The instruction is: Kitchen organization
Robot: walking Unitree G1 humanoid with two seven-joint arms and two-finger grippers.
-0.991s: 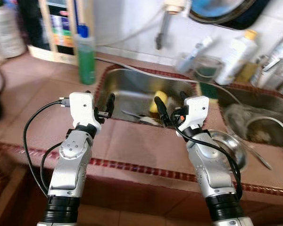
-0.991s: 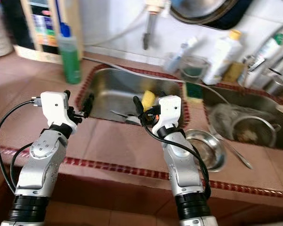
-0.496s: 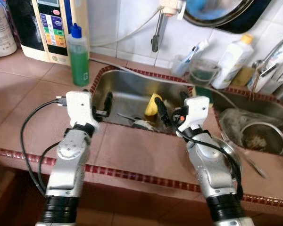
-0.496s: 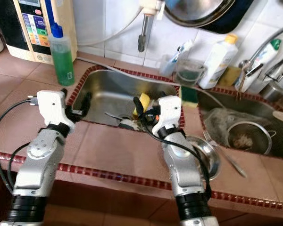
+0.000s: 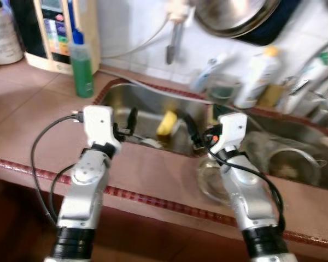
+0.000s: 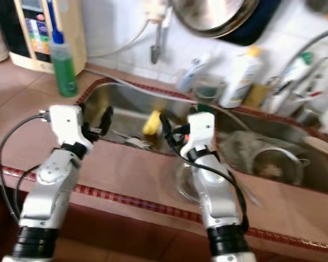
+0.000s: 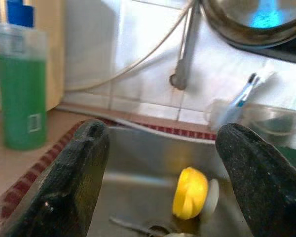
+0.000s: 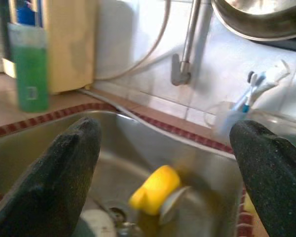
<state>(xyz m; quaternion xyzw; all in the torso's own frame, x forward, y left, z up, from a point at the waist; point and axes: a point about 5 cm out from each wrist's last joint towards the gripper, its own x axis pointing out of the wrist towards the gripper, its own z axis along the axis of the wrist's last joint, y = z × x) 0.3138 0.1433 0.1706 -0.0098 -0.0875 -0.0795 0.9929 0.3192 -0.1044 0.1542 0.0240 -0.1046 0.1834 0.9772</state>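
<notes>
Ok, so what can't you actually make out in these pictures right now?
- Yellow item in the sink: too blurred in the eye views to identify.
- Sink drain: cut off by the bottom edge in the left wrist view, blurred in the right wrist view.
- Bottles behind the sink: labels smeared by motion blur in the eye views.
- Bowl on the counter: partly hidden by the right arm, contents unclear.
- Panel print: unreadable.

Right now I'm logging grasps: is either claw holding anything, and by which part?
Nothing is held. The left claw and right claw are both open above the sink.
</notes>
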